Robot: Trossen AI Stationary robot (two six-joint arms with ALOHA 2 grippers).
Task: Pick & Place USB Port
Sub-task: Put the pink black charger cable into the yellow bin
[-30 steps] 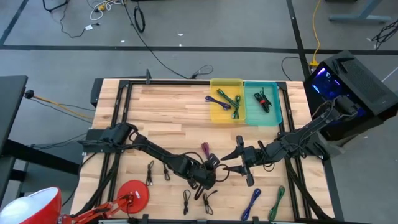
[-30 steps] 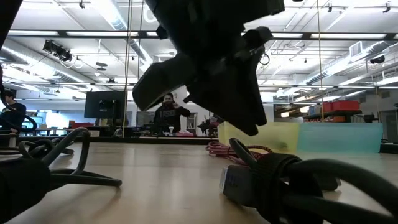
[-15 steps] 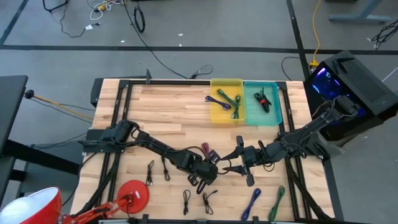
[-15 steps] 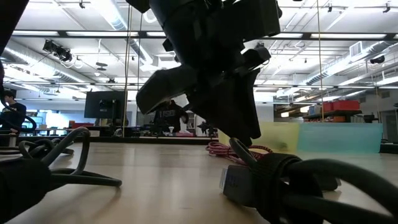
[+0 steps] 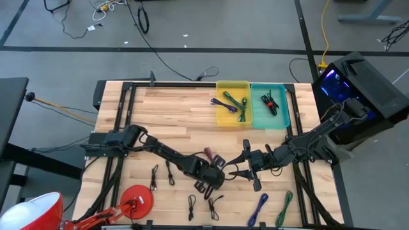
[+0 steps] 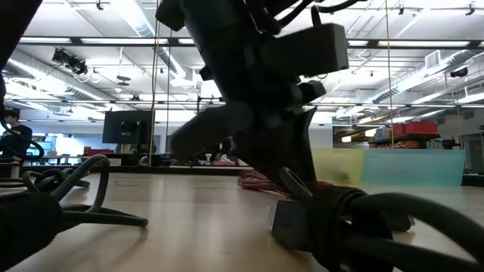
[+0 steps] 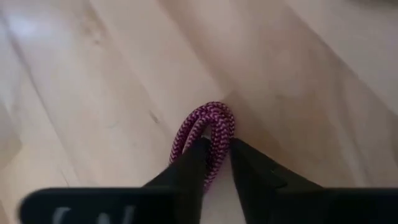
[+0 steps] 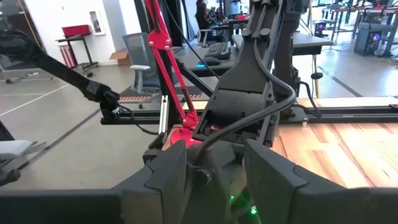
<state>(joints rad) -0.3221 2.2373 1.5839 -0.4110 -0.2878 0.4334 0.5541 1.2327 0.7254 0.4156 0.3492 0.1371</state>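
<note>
Left claw (image 7: 214, 152) is closing around a magenta braided cable (image 7: 208, 127) loop low over the table (image 5: 172, 115), near its centre, well short of the yellow bin (image 5: 223, 115). Risk: the slick woven loop slips from the narrow tips when lifted. Right claw (image 5: 246, 165), spread open, waits beside.

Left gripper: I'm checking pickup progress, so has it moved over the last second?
Yes. The left gripper, closing around the magenta cable, has shifted slightly toward the yellow bin, away from the table's near edge.
</note>
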